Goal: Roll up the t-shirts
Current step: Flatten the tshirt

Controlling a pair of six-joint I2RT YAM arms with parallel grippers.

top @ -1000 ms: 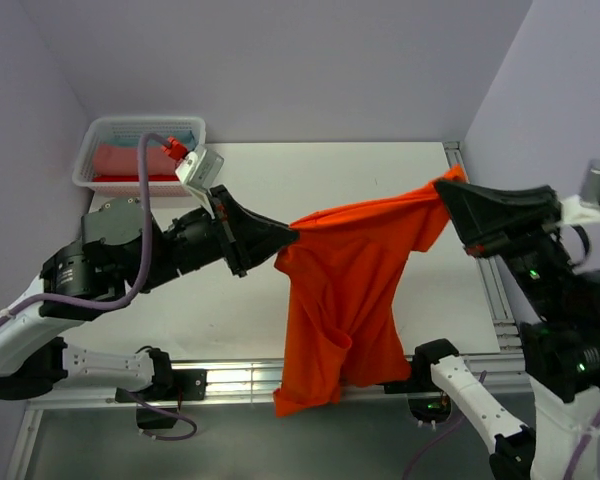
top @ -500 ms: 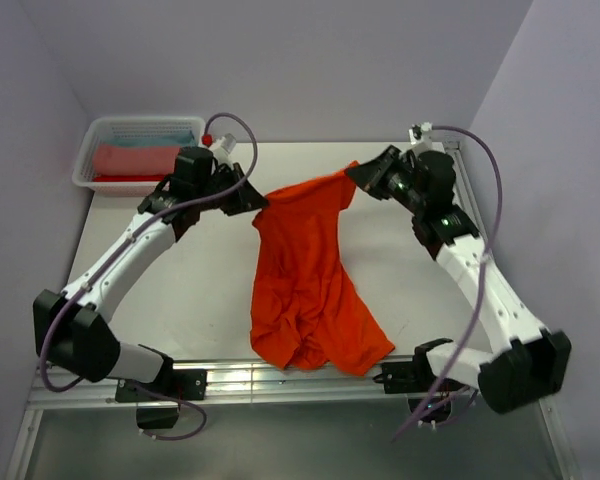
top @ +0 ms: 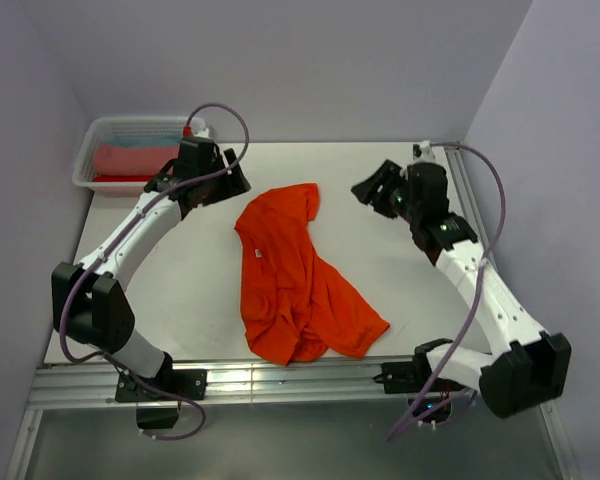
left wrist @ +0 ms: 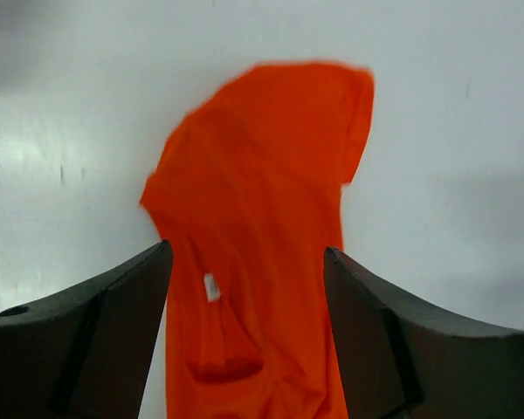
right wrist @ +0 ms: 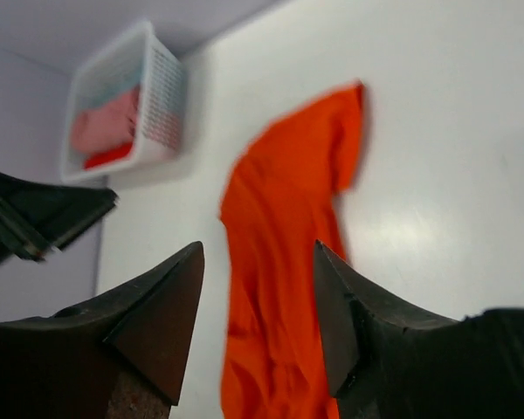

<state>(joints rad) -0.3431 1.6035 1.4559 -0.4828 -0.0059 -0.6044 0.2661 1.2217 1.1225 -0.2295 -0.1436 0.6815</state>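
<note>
The bright orange short-sleeved cloth t-shirt (top: pixel 295 275) lies crumpled on the white table (top: pixel 180 290), between my arms. My left gripper (left wrist: pixel 246 251) and right gripper (right wrist: pixel 258 249) both stand spread, empty, clear of it.

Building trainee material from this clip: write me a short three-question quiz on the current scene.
1. True or false: the plain bright orange cloth t-shirt lies crumpled on the white table, held by neither gripper.
2. The white plastic lattice basket sits at which table corner? A far left, B far right, C near left.
3. Fill in: the left gripper and right gripper are both ____.
Key: 1 true; 2 A; 3 open.
</note>
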